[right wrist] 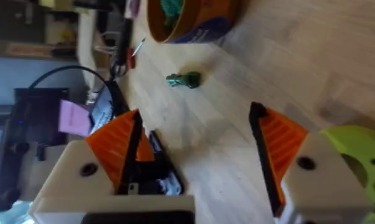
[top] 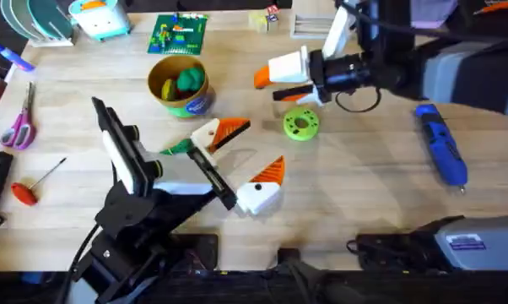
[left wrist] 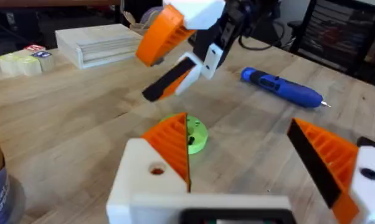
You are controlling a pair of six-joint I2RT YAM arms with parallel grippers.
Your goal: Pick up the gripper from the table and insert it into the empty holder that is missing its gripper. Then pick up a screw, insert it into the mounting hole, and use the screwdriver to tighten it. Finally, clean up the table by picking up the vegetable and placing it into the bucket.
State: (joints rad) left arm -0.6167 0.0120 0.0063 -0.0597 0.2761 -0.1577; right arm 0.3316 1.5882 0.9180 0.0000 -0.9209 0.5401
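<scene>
My left gripper stands open over the table's middle, nothing between its white-and-orange fingers. The slim green vegetable lies on the wood just left of it, also seen as the vegetable. Behind that stands the yellow bucket with a dark green lump and a yellow piece inside. My right gripper hangs open above the table, beside the green disc; nothing sits between its fingers. The blue screwdriver lies at the right. The loose orange gripper, the holder, its mounting hole and the screws are out of view.
Scissors and a red-handled tool lie at the left. A green board, small wooden blocks and a wooden box line the back edge. Bare wood lies between the disc and the screwdriver.
</scene>
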